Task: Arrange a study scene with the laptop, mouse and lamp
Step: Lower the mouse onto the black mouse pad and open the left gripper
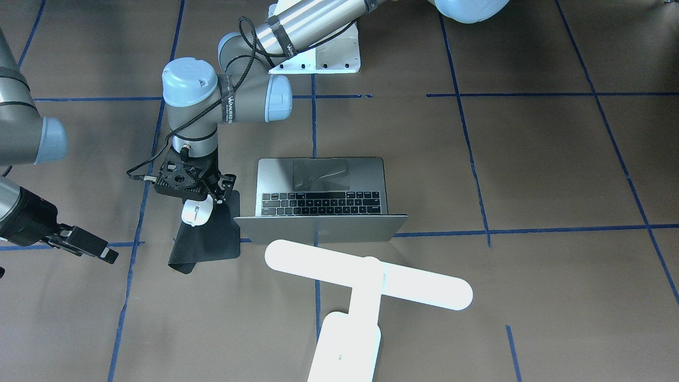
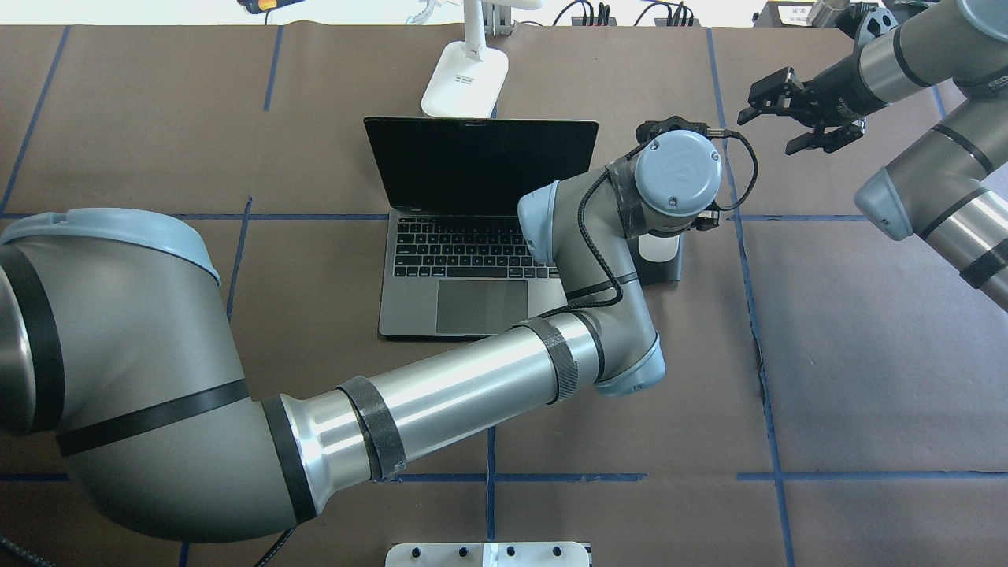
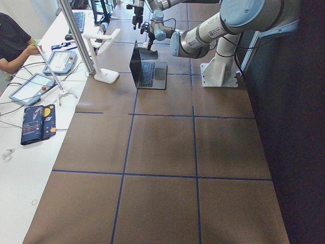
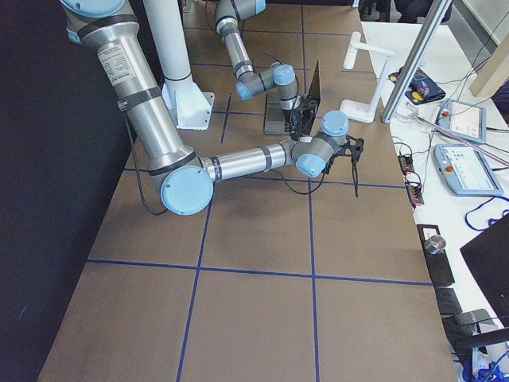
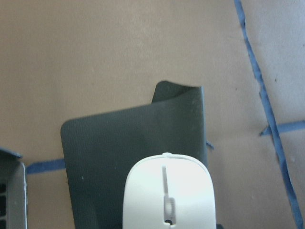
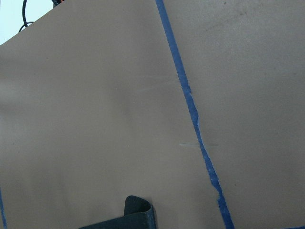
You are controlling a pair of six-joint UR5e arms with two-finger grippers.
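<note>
Left gripper [image 1: 204,199] hangs straight down over the rear end of the mouse [image 1: 195,214], and it is pinching the mouse; its own wrist camera shows the white shell close up with the grey centre line and no fingers. I read clock directions on the overhead feed, with 12 o'clock away from the robot. The mouse is held in the air above a black mat [image 1: 209,239] just beside the laptop [image 2: 465,260], at the laptop's 3 o'clock. The mat's corner at 1 o'clock curls up off the worktop [image 1: 530,159]. The laptop stands open with its dark screen upright and its keyboard and trackpad facing the robot. The lamp [image 1: 366,276] stands at the laptop's 12 o'clock, its base near the back of the lid and its long bar head crosswise above it. Right gripper [image 2: 776,118] hovers off the worktop at about 2 o'clock from the mouse, well apart from it, jaws spread with nothing between them, and its wrist camera shows only brown worktop, blue tape lines [image 6: 193,109], the mat's curled corner and a white surface with black cables at the top left.
</note>
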